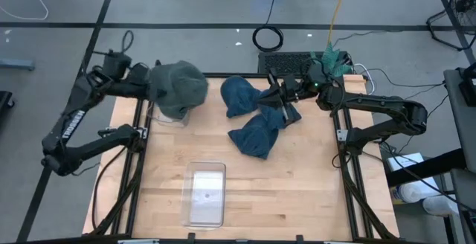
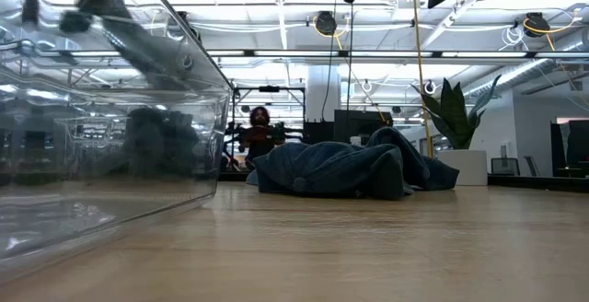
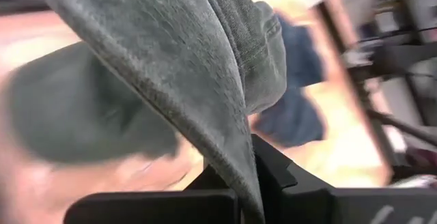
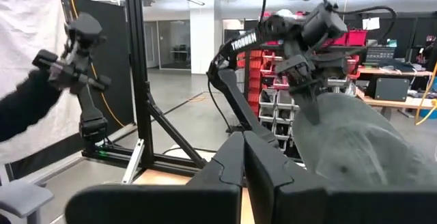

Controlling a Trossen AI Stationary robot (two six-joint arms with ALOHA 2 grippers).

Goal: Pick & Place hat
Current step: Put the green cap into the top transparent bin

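Observation:
A grey-green hat (image 1: 180, 88) hangs from my left gripper (image 1: 153, 80) over the table's far left part. In the right wrist view that hat (image 4: 351, 145) droops below the left gripper. Two blue hats lie crumpled on the table's far middle, one (image 1: 239, 95) behind the other (image 1: 257, 134); the low view shows them as one heap (image 2: 350, 168). My right gripper (image 1: 281, 99) hovers above them, shut (image 4: 242, 152) with nothing between the fingers. A clear container (image 1: 204, 192) stands near the table's near edge. My left gripper (image 3: 246, 186) pinches the grey-green hat's stitched edge (image 3: 229, 149) between its two fingers. It comes from above, and the hat's body (image 4: 341, 135) hangs below the fingers. The hat's lower end lies outside the right wrist view, so whether it is clear of the table cannot be told.
The clear container's wall (image 2: 110, 109) fills the low view's left side. A clear flat piece (image 1: 165, 116) lies under the hanging hat. Cables and a black box (image 1: 286, 64) sit beyond the far edge. Bare wood (image 1: 297, 192) lies at the near right.

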